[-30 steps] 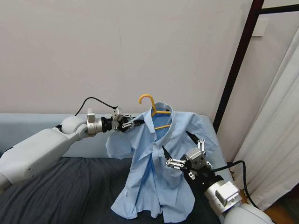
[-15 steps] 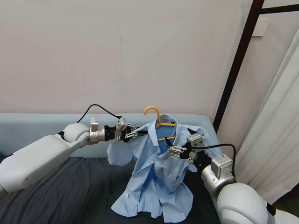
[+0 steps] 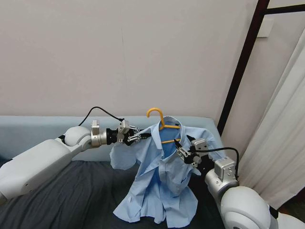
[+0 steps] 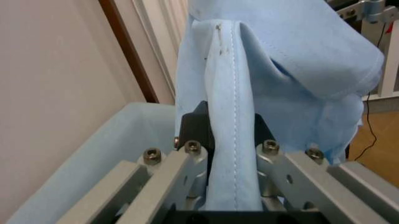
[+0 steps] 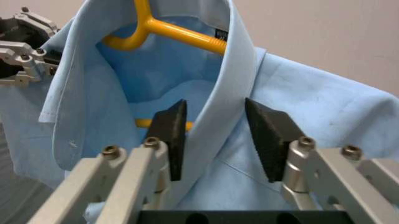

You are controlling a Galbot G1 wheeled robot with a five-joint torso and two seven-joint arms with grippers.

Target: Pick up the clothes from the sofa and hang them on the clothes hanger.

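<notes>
Pale wall (image 3: 95, 47) behind a light-blue sofa (image 3: 28, 125), with a blue shirt (image 3: 157, 191) held up on a yellow hanger (image 3: 155, 113).
Left claw (image 3: 137, 137) reaches in from the left and is pressed together on a seam fold at the shirt's shoulder. Right claw (image 3: 181, 151), nearer and to the right, is spread, with its pads on either side of the collar's front edge. The shirt's hem rests on the dark seat cushion (image 3: 71, 200). A dark pole (image 3: 240, 71) and a white curtain (image 3: 281, 133) stand to the right, apart from the shirt.
</notes>
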